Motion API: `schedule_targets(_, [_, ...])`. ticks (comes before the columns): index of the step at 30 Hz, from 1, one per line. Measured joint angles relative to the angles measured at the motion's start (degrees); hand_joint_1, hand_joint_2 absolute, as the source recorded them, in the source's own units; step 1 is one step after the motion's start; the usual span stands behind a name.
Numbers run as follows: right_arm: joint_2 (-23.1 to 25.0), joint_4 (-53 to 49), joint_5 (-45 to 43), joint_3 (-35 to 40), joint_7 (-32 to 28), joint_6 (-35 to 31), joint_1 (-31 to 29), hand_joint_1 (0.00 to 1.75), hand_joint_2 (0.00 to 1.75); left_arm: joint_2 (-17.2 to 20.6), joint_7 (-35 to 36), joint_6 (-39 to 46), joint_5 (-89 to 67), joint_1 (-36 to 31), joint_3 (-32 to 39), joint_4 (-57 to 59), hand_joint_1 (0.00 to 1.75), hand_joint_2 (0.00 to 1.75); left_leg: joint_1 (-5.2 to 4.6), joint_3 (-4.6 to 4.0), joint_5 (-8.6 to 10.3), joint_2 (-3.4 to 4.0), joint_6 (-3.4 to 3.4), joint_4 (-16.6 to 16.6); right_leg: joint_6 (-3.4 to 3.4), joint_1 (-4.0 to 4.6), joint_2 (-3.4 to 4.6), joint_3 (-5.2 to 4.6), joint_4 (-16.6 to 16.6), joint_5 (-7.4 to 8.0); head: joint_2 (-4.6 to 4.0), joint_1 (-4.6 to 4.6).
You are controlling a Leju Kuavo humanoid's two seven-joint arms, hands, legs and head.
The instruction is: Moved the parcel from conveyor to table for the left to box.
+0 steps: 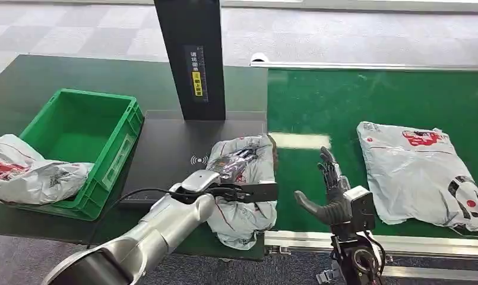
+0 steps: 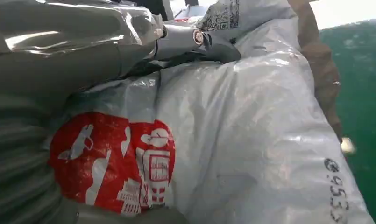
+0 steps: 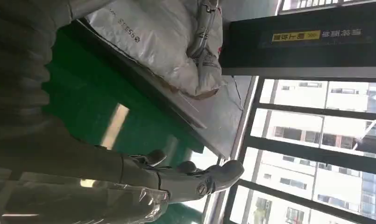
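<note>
With the parcel (image 1: 243,184) already lying on the dark counter (image 1: 165,148) beside the conveyor (image 1: 319,113), the left hand (image 1: 215,184) grips it, the right hand (image 1: 328,193) hovers with fingers spread, and lifting it into the green box (image 1: 120,133) looks next.

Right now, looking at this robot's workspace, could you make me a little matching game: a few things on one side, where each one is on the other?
Things:
1. parcel under the left hand
2. flat grey parcel
3. green crate
4. right hand

Places:
A. on the green conveyor belt, far right
B. on the dark table, far left
C. raised over the belt, holding nothing
D. on the dark scanner pad

Pairs: 1-D, 2-A, 3-B, 4-C
</note>
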Motion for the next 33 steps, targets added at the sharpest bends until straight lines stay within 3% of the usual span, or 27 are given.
schedule_targets(4, [0.3,-0.3,0.8,0.0,0.7,0.6,0.8,0.00,1.75,0.1,-0.3,9.8,-5.1,2.0,-0.1,-0.7,1.75,1.75,0.00,0.05,0.02,-0.01,-0.01,0.0,0.00,0.00,0.00,0.00,0.0,0.01,0.00,-0.04])
schedule_targets(10, [0.3,-0.3,0.6,0.0,0.1,1.3,0.9,0.00,1.75,1.0,-1.0,16.7,-14.5,3.8,-1.3,-2.7,1.75,1.75,0.01,0.02,0.05,-0.01,0.00,0.0,0.00,0.01,-0.01,-0.02,0.0,0.01,0.00,-0.02])
schedule_targets(18, [0.2,-0.4,-0.8,-0.4,-0.4,1.3,0.8,0.00,1.75,2.4,-8.2,31.9,-15.8,8.4,0.9,-7.5,1.75,1.75,0.00,-0.19,0.05,-0.03,0.00,0.0,0.00,0.00,-0.02,-0.23,0.0,0.00,0.00,-0.04])
schedule_targets(24, [0.1,-0.5,-1.0,-0.5,-0.4,1.3,0.8,0.00,1.75,2.5,-9.9,34.0,-14.6,9.9,2.8,-9.8,1.75,1.75,0.00,-0.28,0.05,-0.03,0.01,0.0,0.00,0.00,-0.02,-0.32,0.0,0.00,0.00,-0.02])
schedule_targets(28, [0.0,-1.0,-1.9,-0.5,-0.3,0.9,0.8,0.00,1.75,2.6,-16.9,39.7,-12.7,12.0,5.2,-13.6,1.75,1.75,0.00,-0.30,0.05,-0.02,0.01,0.0,0.00,0.00,-0.01,-0.36,0.0,0.00,0.00,-0.04])
schedule_targets(33, [-0.3,-1.3,-2.9,-0.5,-0.2,0.0,1.2,0.00,1.75,-0.2,-34.2,40.3,-15.4,16.5,16.0,-26.0,1.75,1.75,0.00,-0.38,0.03,0.00,0.01,0.0,0.00,0.00,-0.01,-0.44,0.0,0.00,0.00,0.00])
